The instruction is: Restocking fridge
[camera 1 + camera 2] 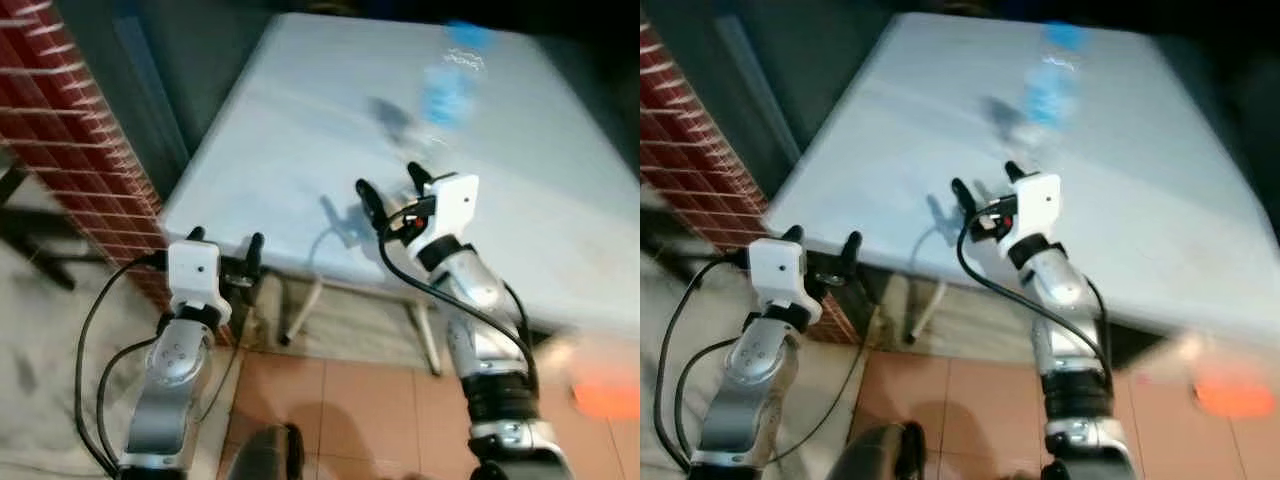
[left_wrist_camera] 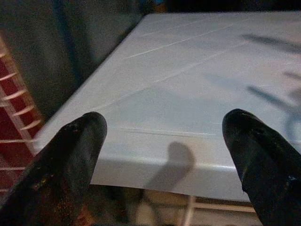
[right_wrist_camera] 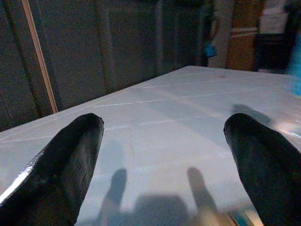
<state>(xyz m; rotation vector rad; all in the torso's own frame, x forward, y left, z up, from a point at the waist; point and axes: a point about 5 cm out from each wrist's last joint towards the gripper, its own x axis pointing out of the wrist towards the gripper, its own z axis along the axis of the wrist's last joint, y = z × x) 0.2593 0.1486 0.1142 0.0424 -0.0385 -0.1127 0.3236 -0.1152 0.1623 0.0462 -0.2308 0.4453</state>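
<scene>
A clear bottle with a blue cap and label (image 1: 450,85) stands blurred toward the far side of a white table (image 1: 300,120). My right gripper (image 1: 388,180) hovers open over the table's near part, short of the bottle, with nothing between its fingers. In the right wrist view the two black fingers (image 3: 66,160) stand wide apart above the tabletop. My left gripper (image 1: 226,238) is open and sits at the table's near-left corner, level with its edge. The left wrist view looks between its fingers (image 2: 70,160) across the white top.
A red brick wall (image 1: 60,120) runs along the left, close to the table's corner. White table legs (image 1: 300,310) stand under the front edge over a terracotta tile floor (image 1: 350,410). A blurred orange thing (image 1: 605,395) lies low on the right. Dark panels rise behind the table.
</scene>
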